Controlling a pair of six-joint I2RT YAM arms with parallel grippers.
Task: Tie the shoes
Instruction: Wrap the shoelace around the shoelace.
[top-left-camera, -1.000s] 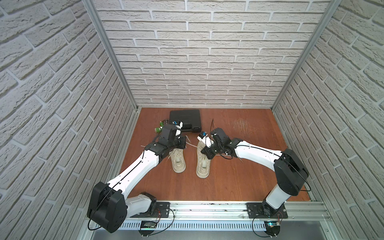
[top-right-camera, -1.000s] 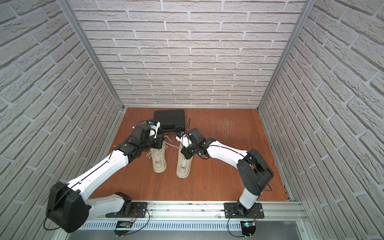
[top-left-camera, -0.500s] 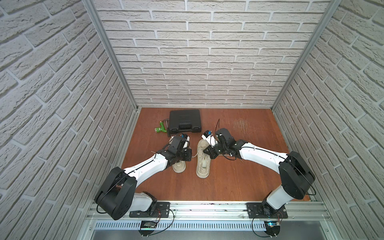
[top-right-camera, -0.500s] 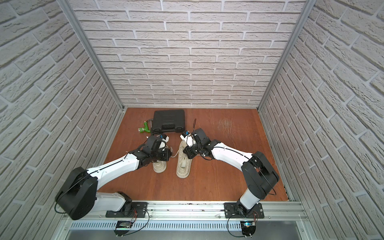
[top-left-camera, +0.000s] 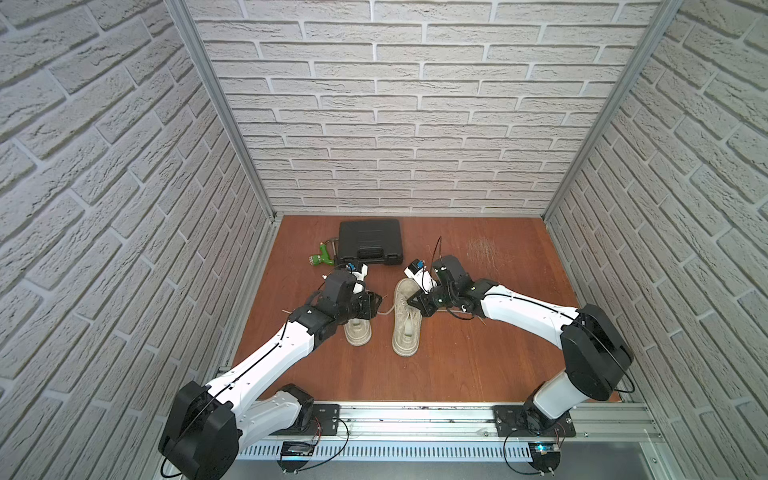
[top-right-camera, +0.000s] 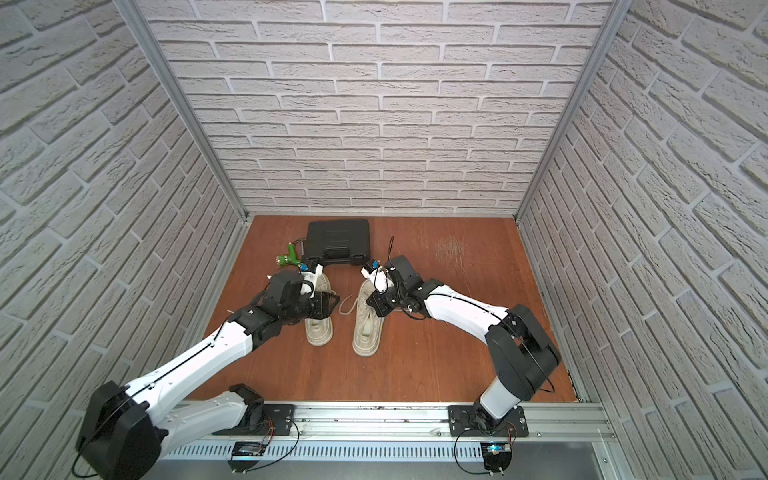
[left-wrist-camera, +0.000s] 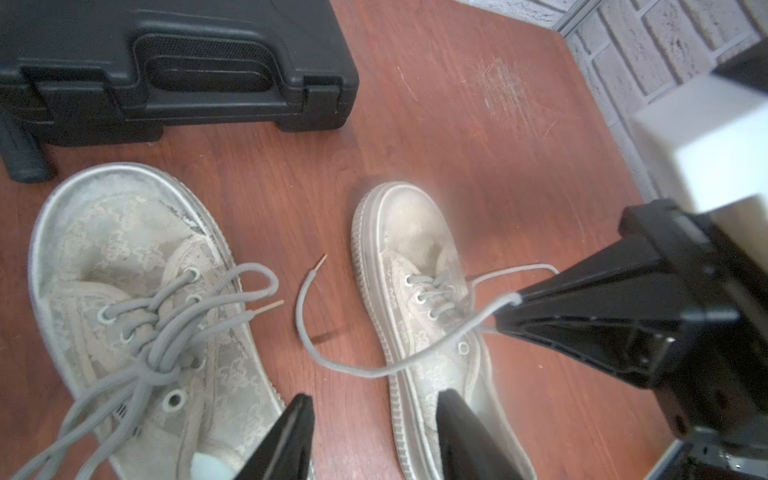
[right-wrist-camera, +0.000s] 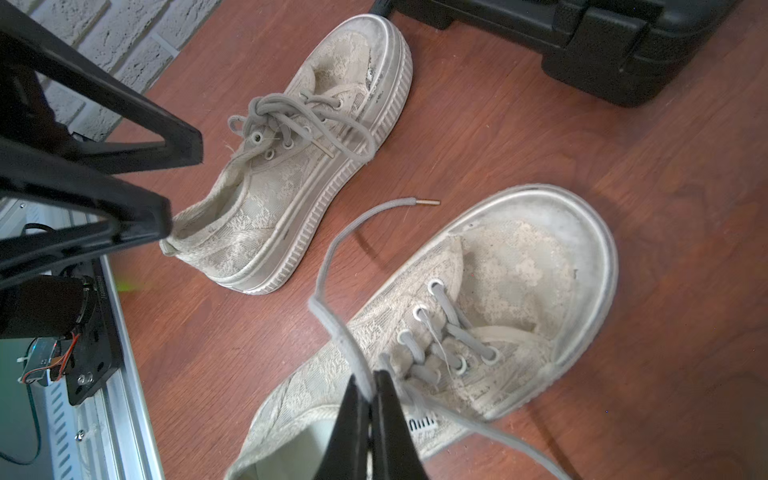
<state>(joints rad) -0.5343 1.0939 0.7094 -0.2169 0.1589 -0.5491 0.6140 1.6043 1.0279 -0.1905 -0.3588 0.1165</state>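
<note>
Right wrist view shows our right gripper (right-wrist-camera: 371, 386) pinched shut on the lace (right-wrist-camera: 338, 336) of the untied shoe (right-wrist-camera: 519, 266), near the black case (right-wrist-camera: 602, 50). Our left gripper (left-wrist-camera: 374, 405) hangs parted, empty. We judge crossing comes next: left must catch the loose end.

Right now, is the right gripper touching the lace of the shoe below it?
Touching. The right wrist view shows the right gripper shut on the lace, which runs out from between its tips above the shoe.
</note>
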